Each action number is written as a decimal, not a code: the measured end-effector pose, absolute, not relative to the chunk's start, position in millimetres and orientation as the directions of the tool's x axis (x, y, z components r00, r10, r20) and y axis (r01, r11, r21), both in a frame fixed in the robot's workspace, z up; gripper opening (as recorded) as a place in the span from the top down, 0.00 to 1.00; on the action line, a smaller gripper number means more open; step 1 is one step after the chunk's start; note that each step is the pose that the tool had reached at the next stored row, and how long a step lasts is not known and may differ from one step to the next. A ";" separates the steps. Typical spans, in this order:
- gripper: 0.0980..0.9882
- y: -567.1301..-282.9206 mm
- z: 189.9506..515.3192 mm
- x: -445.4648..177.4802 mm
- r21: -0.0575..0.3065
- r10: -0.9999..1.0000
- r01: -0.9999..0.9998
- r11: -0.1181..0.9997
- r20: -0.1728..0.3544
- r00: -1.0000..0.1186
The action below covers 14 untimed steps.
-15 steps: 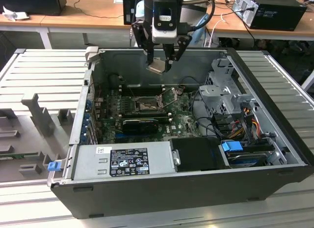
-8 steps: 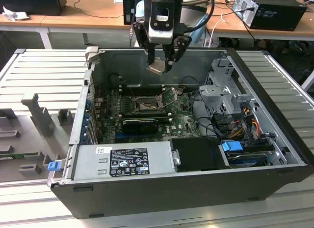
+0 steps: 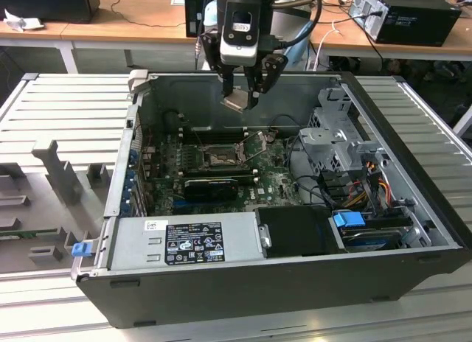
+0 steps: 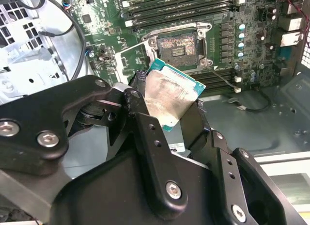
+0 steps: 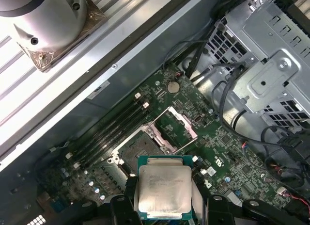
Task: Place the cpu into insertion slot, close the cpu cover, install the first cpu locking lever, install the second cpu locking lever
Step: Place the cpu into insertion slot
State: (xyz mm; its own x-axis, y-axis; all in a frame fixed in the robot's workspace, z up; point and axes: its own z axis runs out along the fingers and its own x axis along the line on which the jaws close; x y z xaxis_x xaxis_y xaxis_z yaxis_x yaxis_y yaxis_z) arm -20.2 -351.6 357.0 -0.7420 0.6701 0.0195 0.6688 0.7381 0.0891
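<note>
Hanging above the green board [image 3: 274, 181], the cpu [image 5: 164, 188] is clamped by the gripper [image 3: 241, 100] (cpu cover [image 5: 177, 130] raised); if lowered askew, the insertion slot [image 4: 177, 48] contacts could be bent.

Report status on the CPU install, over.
Tool shut on cpu, held clear of insertion slot. Slot bare, cpu cover flipped open. Nothing seen in the way.

Bright room light leaves the case [image 3: 295, 283] interior dim; the cpu [image 4: 168, 98] face glints.
</note>
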 end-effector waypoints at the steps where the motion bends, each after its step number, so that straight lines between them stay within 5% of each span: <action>1: 0.52 -351.6 357.0 -20.1 0.089 0.673 0.672 0.735 0.019 -0.739; 14: 0.52 -351.6 356.8 -20.1 0.089 0.735 0.734 0.673 0.019 -0.677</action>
